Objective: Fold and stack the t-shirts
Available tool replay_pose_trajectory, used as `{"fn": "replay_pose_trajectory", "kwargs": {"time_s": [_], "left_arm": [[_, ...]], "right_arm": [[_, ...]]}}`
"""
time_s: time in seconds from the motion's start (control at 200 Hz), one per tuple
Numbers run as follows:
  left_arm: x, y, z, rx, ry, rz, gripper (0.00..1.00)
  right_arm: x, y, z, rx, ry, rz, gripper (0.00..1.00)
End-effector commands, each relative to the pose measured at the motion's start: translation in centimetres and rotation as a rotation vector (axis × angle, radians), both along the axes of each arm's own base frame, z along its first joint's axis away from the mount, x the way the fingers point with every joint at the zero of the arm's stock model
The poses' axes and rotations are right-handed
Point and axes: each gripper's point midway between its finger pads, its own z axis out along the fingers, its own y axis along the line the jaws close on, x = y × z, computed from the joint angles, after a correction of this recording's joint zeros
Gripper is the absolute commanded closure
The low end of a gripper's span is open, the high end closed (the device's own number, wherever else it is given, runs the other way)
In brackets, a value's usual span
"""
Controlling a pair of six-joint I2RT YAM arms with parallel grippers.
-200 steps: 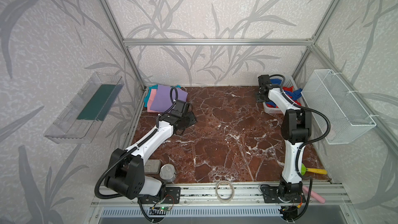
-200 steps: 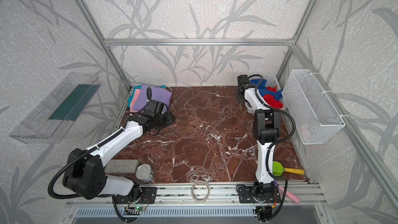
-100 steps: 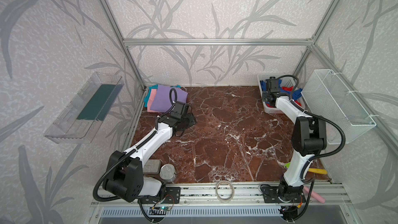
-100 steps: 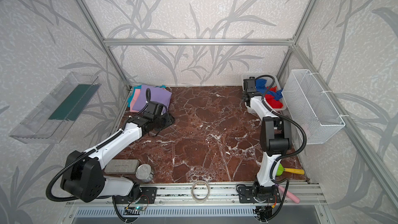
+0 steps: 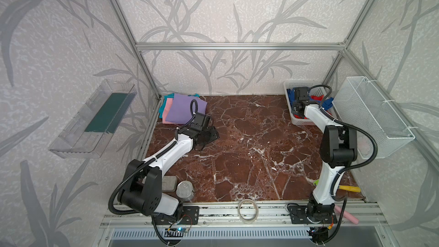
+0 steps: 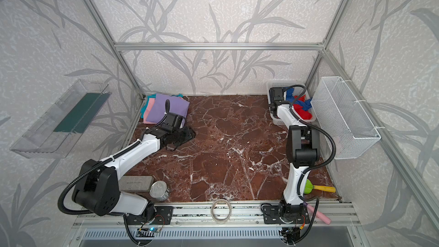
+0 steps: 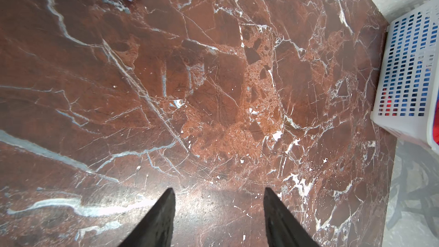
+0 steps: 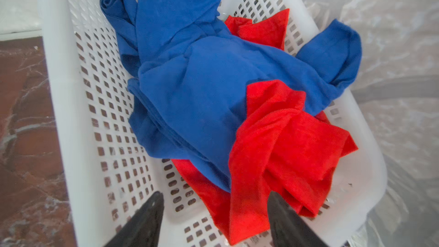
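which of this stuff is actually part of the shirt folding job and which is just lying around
Job: blue t-shirt and red t-shirt, crumpled in the white basket; folded lavender t-shirt, pink t-shirt and teal t-shirt stacked in the back corner.

Lying about: tin can, grey case, tape ring, yellow-handled tool, pink stick, wire basket, clear wall tray.

Inspector: Lighting?
Me: Bright, even, diffuse from above; shadows lie soft on the surface (image 5: 249, 143).
Inspector: Defects?
Me: Pale sheen in my left wrist view. In my right wrist view, the t-shirts (image 8: 202, 79) are sharp and the edges smeared.
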Motion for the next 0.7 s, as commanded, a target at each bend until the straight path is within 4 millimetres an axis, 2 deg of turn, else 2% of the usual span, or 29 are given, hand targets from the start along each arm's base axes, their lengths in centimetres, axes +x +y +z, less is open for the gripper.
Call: {"fn": "replay_pose_trajectory", "kwargs": {"time_s": [0.0, 0.075, 0.16, 0.375, 0.48, 0.585, 0.645, 0.695], "left_arm": [[0.0, 0.1, 0.1, -0.011, 0.013, 0.012, 0.4], [0.0, 0.1, 0.0, -0.007, 0.017, 0.014, 0.4], [0.0, 0.2, -0.4, -0.003, 0.028, 0.017, 0.4], [0.3, -0.1, -0.8, -0.002, 0.048, 0.011, 0.4], [0.6, -0.4, -1.2, -0.004, 0.055, 0.008, 0.4], [0.6, -0.5, -1.7, -0.008, 0.07, 0.007, 0.41], [0.6, -0.5, -1.9, -0.007, 0.077, 0.009, 0.41], [0.5, -0.5, -1.9, -0.007, 0.078, 0.011, 0.41]], "right_arm": [[1.7, 0.6, -0.8, 0.046, 0.014, 0.016, 0.4], [3.1, 0.4, -1.1, 0.042, 0.015, 0.006, 0.45], [4.3, -0.2, -2.0, 0.038, 0.035, -0.019, 0.45], [5.3, -2.2, -5.6, 0.132, 0.105, -0.095, 0.34], [5.6, -2.2, -6.8, 0.173, 0.119, -0.1, 0.27], [5.9, -2.0, -7.9, 0.194, 0.137, -0.101, 0.25], [6.1, -2.0, -8.6, 0.209, 0.15, -0.103, 0.32], [6.2, -2.0, -8.9, 0.222, 0.152, -0.108, 0.47]]}}
